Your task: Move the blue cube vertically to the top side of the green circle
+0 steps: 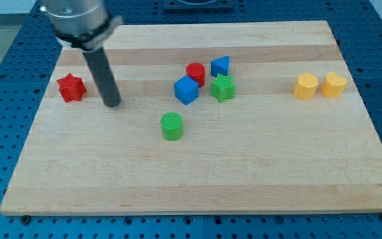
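The blue cube (186, 89) sits near the board's middle, up and right of the green circle (172, 125). A red cylinder (195, 72) touches the cube's upper right. A green star (222, 87) lies to the cube's right. A blue triangle (220, 66) lies above the green star. My tip (112, 103) rests on the board well to the left of the blue cube and up-left of the green circle, apart from both.
A red star (71, 87) lies just left of my tip near the board's left edge. Two yellow blocks (305, 86) (333, 85) sit side by side at the right. The wooden board (197, 179) lies on a blue perforated table.
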